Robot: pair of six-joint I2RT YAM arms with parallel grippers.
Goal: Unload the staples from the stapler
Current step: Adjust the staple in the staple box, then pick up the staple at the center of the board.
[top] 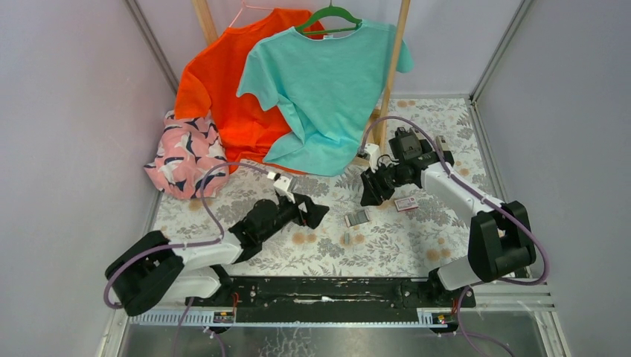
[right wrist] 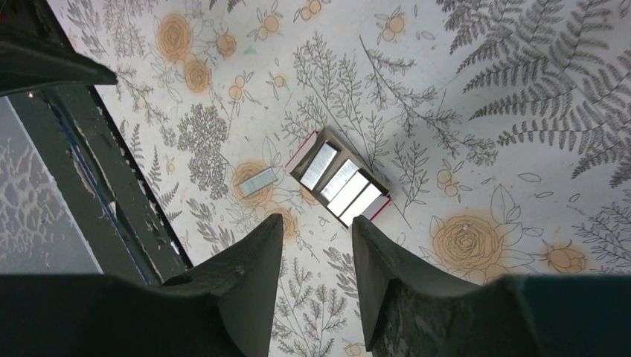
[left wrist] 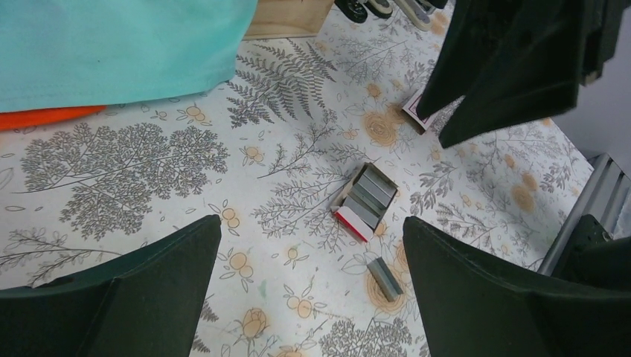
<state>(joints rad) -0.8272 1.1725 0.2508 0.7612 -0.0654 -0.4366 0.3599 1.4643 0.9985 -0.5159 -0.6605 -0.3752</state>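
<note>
Left gripper (left wrist: 312, 227) hangs above the floral table cover (top: 417, 245) with its two dark fingers (left wrist: 149, 290) spread as wide as they go and nothing between them. In its own wrist view an open cardboard tray (left wrist: 353, 223) lies ahead of it on the cover, holding several silvery strips of staples (left wrist: 370, 195) side by side. One more loose strip (left wrist: 385, 277) lies flat on the cover just beside the tray's red-edged end, on the side nearer the arm bases and apart from the tray.

Right gripper (right wrist: 316, 221) is raised off the table on the far side of the tray, pointing down toward it. Its fingers stand partly apart with only the patterned cover showing in the gap, so it holds nothing. In the top view the tray sits between the two grippers. A small pink-and-white box (top: 406, 204) rests near the right gripper (closed, as far as the top view shows). I cannot make out a stapler for certain in any view.
</note>
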